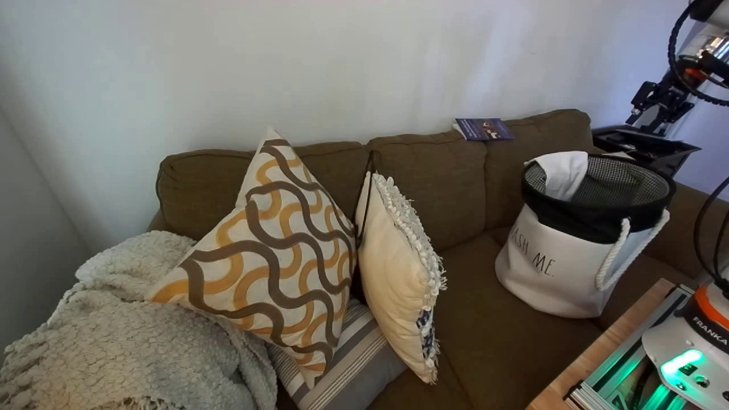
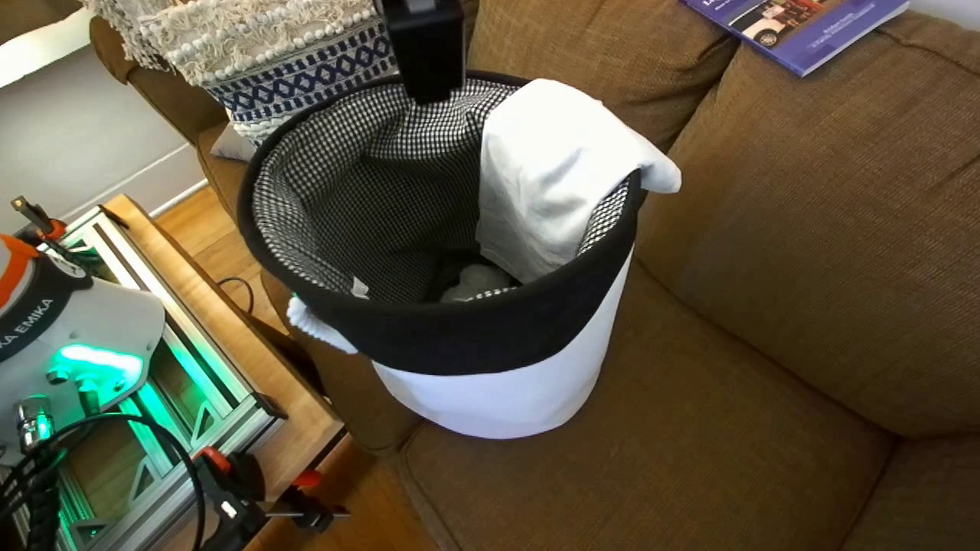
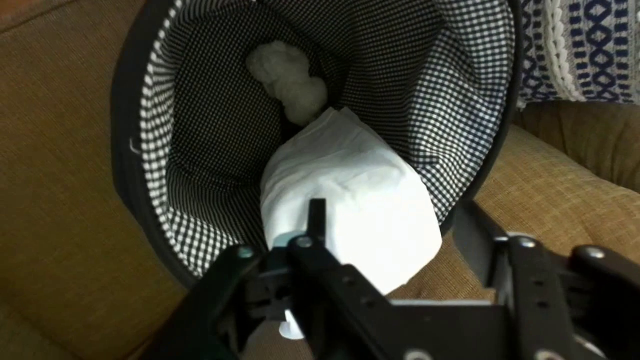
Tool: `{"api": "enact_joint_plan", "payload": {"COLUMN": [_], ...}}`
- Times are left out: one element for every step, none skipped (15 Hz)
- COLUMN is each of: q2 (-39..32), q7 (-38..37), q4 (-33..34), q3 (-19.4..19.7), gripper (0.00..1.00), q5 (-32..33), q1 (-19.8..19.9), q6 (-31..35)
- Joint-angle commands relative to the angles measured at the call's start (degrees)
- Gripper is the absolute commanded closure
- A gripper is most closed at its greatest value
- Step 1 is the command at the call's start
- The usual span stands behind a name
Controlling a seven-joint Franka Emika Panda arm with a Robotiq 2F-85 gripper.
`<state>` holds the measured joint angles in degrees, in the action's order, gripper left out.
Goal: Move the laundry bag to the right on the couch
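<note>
The laundry bag (image 1: 555, 270) is an off-white hamper with dark lettering, a black rim and rope handles. It stands nearly upright on the brown couch (image 1: 475, 302), and also shows in an exterior view (image 2: 498, 402) and the wrist view (image 3: 127, 165). A white cloth (image 2: 543, 164) hangs over its rim, and shows in the wrist view too (image 3: 350, 180). My gripper (image 3: 391, 215) is open, its fingers apart above the cloth and rim with nothing held. In an exterior view the gripper (image 1: 642, 117) is above and behind the bag. A black part hangs over the rim in an exterior view.
A cream frilled pillow (image 1: 393, 273), a wavy-patterned pillow (image 1: 273, 245) and a grey blanket (image 1: 136, 341) lie on the couch. A purple book (image 1: 485, 129) rests on the backrest. The robot's base (image 2: 84, 337) stands on a wooden table beside the couch.
</note>
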<state>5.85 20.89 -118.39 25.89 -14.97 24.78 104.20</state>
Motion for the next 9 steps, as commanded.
{"api": "enact_joint_plan", "payload": {"q2": [2.22,2.16,1.49,1.08,0.54,0.44,0.7,0.23,-0.04], "q7": [-3.09,-3.86,-4.42,-3.95,-3.18,-1.03,-3.0,-3.16,-3.28], "q4": [-0.65,-1.57,-1.85,-2.76,-3.05,-5.03,-2.66,-3.25,-3.08], "q3": [-3.28,-4.49,-5.55,-6.42,-7.28,-7.65,-7.02,-7.51,-7.62], "gripper": [0.02,0.0,0.0,0.0,0.0,0.0,0.0,0.0,0.0], "q5": [9.17,11.31,13.34,14.94,16.31,16.78,14.59,14.75,14.74], "q1": [-2.63,-3.52,-4.41,-5.25,-6.16,-6.84,-6.38,-6.95,-7.13], "q6": [-2.62,-2.61,-2.78,-2.9,-3.43,-3.33,-2.78,-2.65,-2.62]}}
